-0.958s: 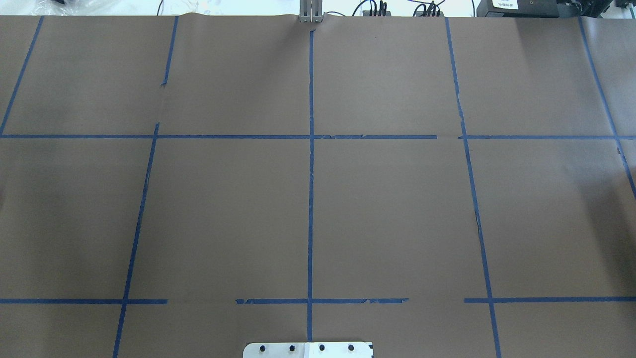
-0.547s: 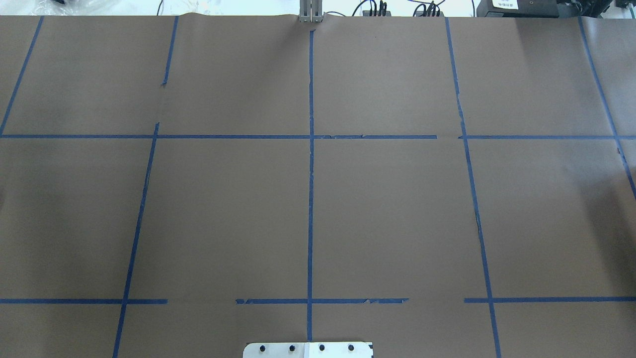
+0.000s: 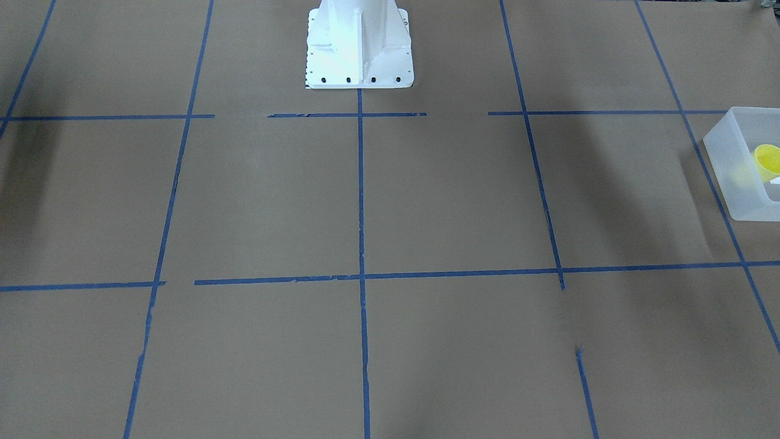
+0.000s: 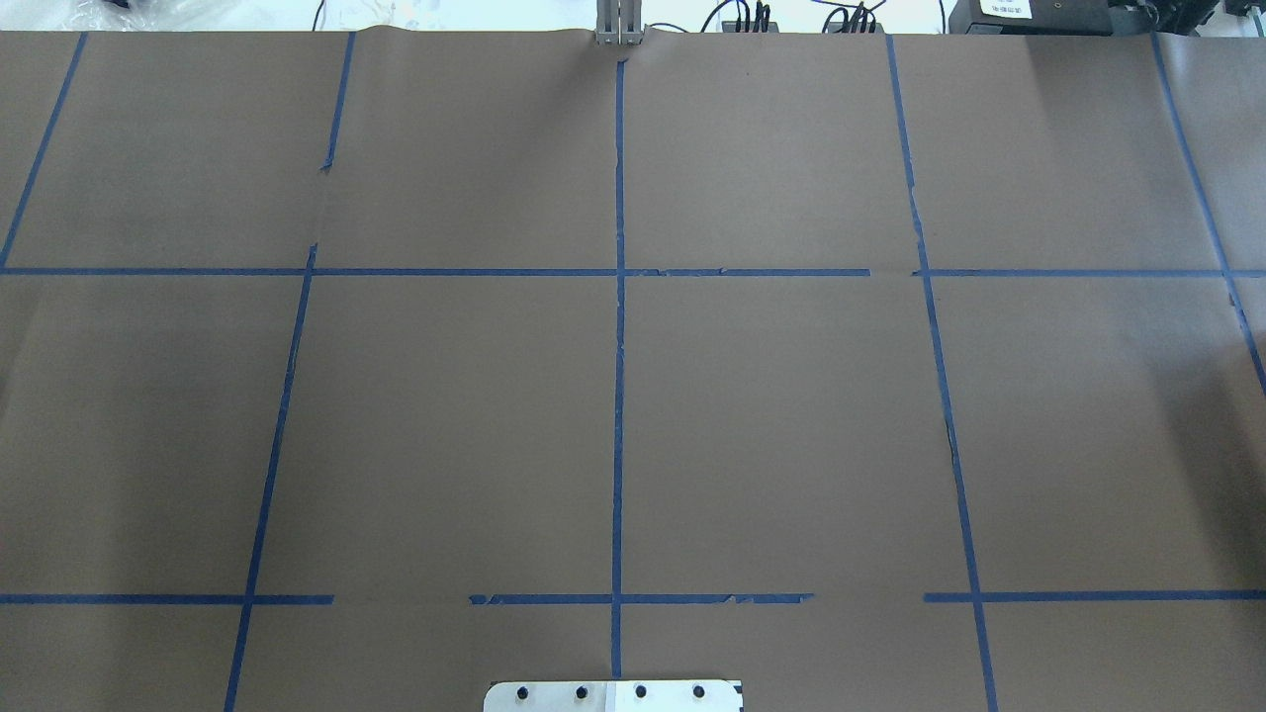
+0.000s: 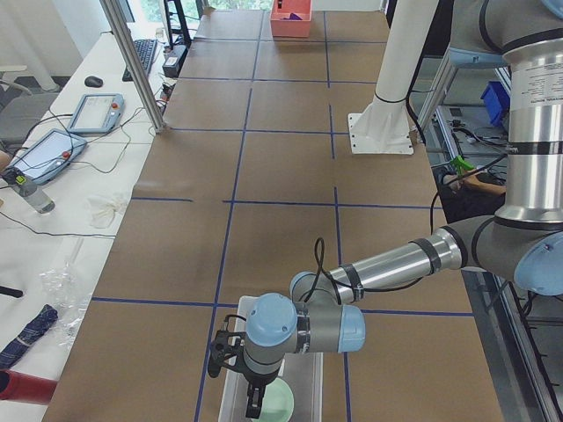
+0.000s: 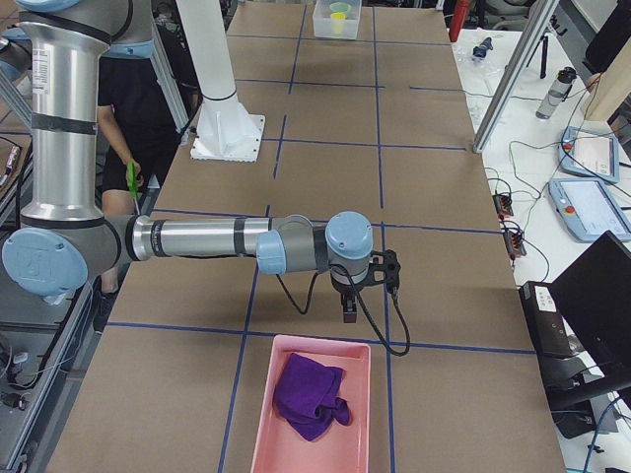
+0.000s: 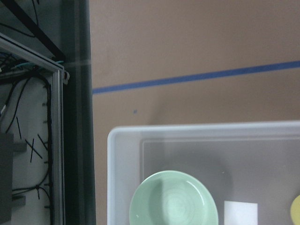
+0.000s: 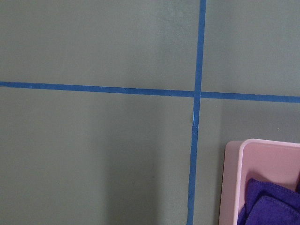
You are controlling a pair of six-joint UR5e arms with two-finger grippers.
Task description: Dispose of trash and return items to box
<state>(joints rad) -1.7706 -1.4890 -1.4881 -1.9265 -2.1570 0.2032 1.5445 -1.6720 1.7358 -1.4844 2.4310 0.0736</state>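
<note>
No writing can be read anywhere. At about one o'clock in the overhead view, the device label (image 4: 1007, 8) on the black device (image 4: 1073, 18) carries dark print too small to make out. The bin label (image 7: 240, 213) lies on the floor of the translucent bin (image 7: 187, 127), at three o'clock from the mint-green bowl (image 7: 173, 200), and shows no legible marks.

- Brown-papered table (image 4: 791, 445), gridded with blue tape (image 4: 618, 396).
- White robot pedestal (image 3: 359, 55) at the middle of one long edge, on a tape line.
- Frosted box (image 3: 731, 177) far off the pedestal's left flank, at the table end.
- Pink tray (image 6: 357, 424) far off the pedestal's right flank, at the opposite end.
</note>
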